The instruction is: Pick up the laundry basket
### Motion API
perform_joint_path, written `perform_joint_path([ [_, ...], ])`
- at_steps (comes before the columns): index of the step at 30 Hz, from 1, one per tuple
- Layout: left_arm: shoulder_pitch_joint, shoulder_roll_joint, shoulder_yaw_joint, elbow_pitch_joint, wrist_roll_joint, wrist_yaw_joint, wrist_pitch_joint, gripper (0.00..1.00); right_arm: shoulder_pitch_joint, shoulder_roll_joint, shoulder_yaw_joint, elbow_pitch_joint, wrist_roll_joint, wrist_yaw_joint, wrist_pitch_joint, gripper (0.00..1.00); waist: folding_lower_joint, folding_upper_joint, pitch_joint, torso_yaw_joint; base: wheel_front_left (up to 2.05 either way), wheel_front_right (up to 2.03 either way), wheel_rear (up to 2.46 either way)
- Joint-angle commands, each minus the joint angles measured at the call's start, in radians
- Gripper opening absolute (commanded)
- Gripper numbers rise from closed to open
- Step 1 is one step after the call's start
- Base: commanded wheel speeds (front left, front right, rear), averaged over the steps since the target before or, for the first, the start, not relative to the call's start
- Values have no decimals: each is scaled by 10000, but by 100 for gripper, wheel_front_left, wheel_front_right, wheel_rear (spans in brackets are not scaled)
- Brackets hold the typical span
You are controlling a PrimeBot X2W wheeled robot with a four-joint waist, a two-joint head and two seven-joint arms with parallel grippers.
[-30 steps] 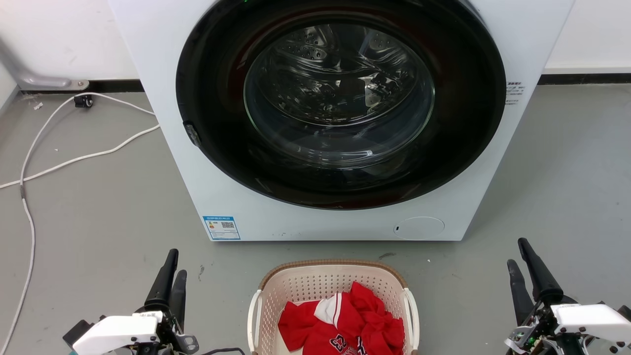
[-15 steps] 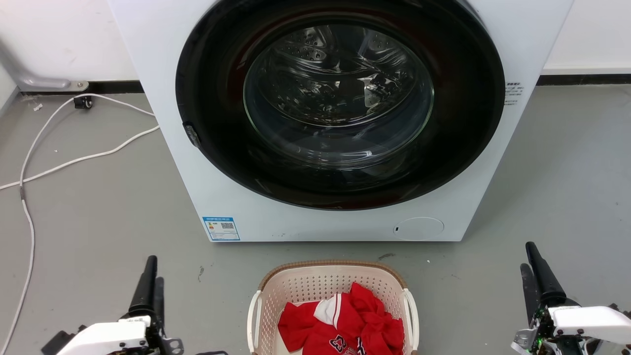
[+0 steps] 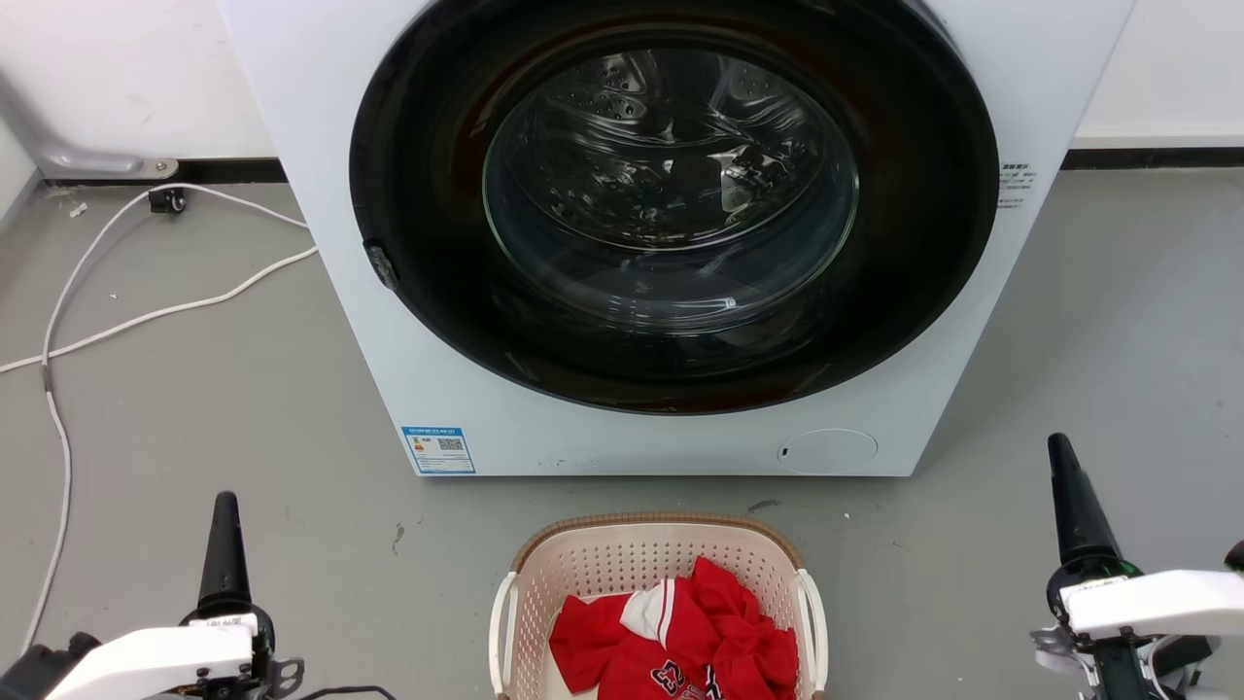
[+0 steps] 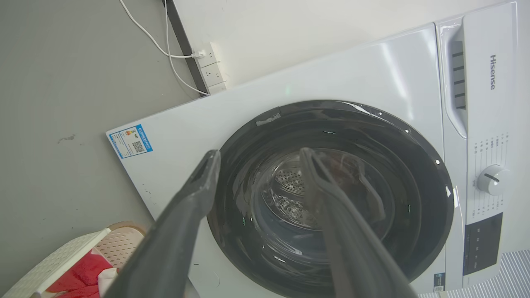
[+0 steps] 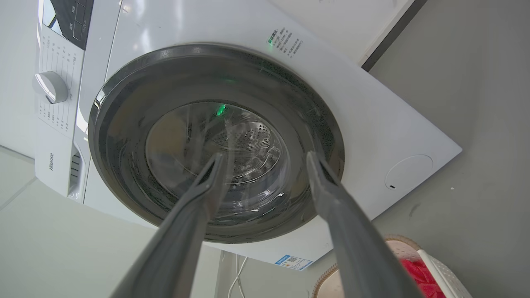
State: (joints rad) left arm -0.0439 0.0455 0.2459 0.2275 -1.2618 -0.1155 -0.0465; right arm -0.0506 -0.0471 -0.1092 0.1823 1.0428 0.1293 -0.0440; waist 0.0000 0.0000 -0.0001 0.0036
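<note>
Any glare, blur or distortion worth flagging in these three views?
Head view: sharp and evenly lit, with reflections on the washer door glass. Left wrist view: wide-angle tilt, pale sheen on the washer front, left gripper soft up close. Right wrist view: green glint on the glass, right gripper likewise soft.

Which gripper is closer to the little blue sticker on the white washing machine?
Left. The left gripper sits down-left of the little blue sticker; the right gripper is far off right.
</note>
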Motion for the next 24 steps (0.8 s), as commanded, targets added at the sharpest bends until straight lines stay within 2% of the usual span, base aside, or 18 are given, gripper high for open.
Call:
perform_joint_path([
  [1, -27, 33, 11, -376, 360, 11, -91, 100, -193, -36, -24, -363, -638, 16, -108, 100, 0, 0, 7, 3, 0, 0, 0],
  [6, 176, 37, -276, -1208, 1772, 426, -265, 100, -109, -36, 229, -847, -2378, 16, -282, 100, 0, 0, 15, 29, 0, 0, 0],
  [7, 176, 37, -276, -1208, 1772, 426, -265, 100, -109, -36, 229, -847, -2378, 16, -282, 100, 0, 0, 15, 29, 0, 0, 0],
  [12, 397, 38, -859, -2119, 3363, 1125, -426, 100, -17, -38, 416, -1191, -3464, 17, -447, 100, 0, 0, 7, 29, 0, 0, 0],
  [18, 636, 44, -1569, -2693, 4652, 1651, -613, 100, 89, -39, 637, -1549, -4480, 17, -635, 100, 0, 0, 1, 22, 0, 0, 0],
  [22, 709, 41, -1988, -2881, 5672, 1686, -737, 100, 179, -40, 788, -1692, -5100, 18, -751, 100, 0, 0, 7, 5, 0, 0, 0],
  [24, 780, 45, -2188, -2888, 5825, 1699, -790, 100, 208, -40, 859, -1756, -5426, 18, -807, 100, 0, 0, 14, -5, 0, 0, 0],
])
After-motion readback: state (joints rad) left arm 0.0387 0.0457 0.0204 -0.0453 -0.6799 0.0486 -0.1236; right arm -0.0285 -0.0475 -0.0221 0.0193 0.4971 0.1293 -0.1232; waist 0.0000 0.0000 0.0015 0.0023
